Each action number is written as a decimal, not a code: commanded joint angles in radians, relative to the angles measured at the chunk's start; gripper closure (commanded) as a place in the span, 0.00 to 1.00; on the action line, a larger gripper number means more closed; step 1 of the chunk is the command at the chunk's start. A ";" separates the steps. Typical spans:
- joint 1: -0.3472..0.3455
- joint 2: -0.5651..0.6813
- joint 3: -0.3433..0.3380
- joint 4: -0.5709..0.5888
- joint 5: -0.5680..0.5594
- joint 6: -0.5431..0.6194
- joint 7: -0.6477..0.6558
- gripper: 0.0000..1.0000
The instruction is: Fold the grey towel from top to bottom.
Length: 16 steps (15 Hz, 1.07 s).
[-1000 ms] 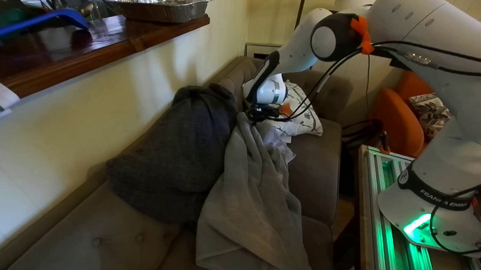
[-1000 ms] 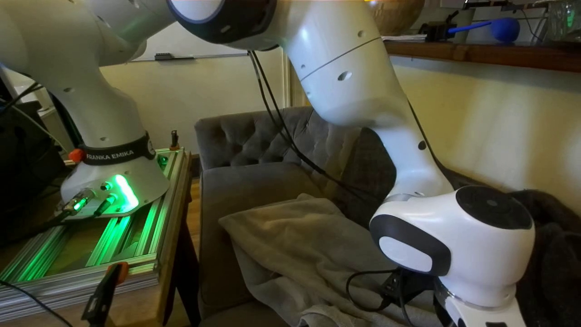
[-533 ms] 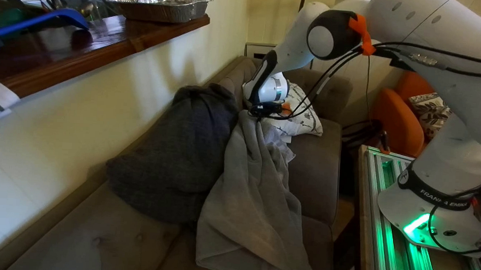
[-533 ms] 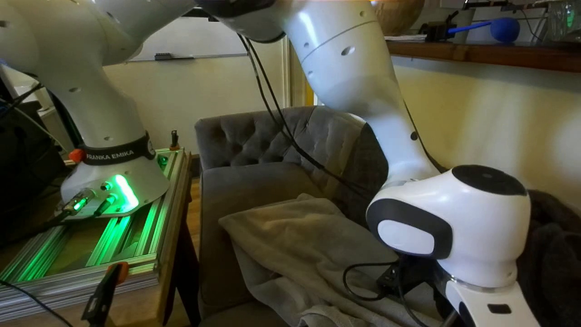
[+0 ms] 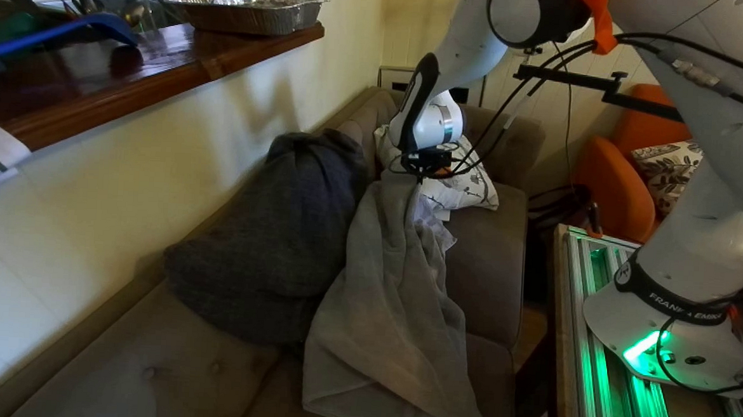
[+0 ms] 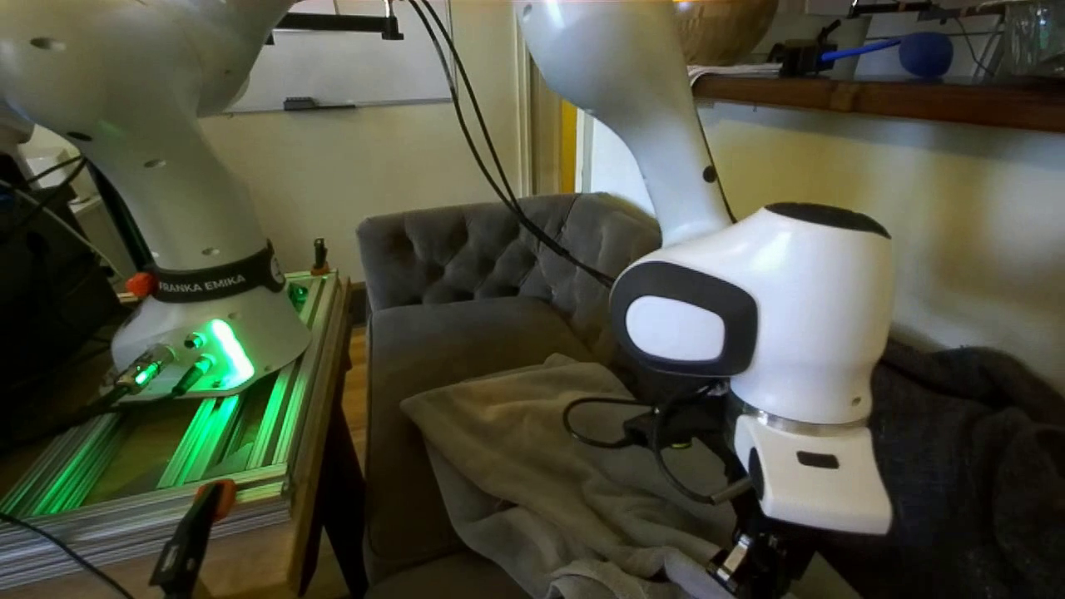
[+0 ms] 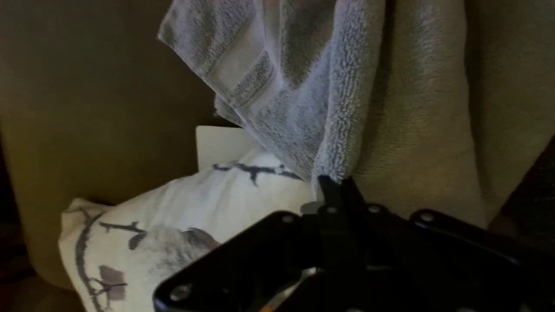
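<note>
The grey towel (image 5: 391,324) lies rumpled along the sofa seat in an exterior view, with its far end raised at the gripper. It also shows in an exterior view (image 6: 541,449), partly hidden by the arm, and in the wrist view (image 7: 420,108). My gripper (image 7: 337,180) is shut on a thin edge of the towel in the wrist view. In an exterior view the gripper (image 5: 419,178) is small and dark at the towel's far end. In an exterior view its body (image 6: 753,566) shows, but the fingertips are cut off by the frame.
A charcoal cloth heap (image 5: 274,241) lies beside the towel against the sofa back. A white patterned cushion (image 5: 468,178) sits behind the gripper, also in the wrist view (image 7: 190,216). A wooden ledge (image 5: 239,62) overhangs the sofa. The robot's table (image 5: 568,346) stands beside the seat.
The gripper and wrist have risen and shifted right in one exterior picture, up and left in another. The towel's far end has moved along with it; its near end has not moved.
</note>
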 commanded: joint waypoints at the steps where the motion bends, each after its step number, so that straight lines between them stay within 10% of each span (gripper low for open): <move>1: 0.100 -0.132 -0.089 -0.246 -0.038 0.012 0.117 0.99; 7: 0.182 -0.187 -0.174 -0.447 -0.071 -0.036 0.169 0.99; 15: 0.146 -0.083 -0.122 -0.407 -0.055 0.007 0.228 0.99; 16: 0.163 -0.066 -0.129 -0.395 -0.062 0.025 0.256 0.71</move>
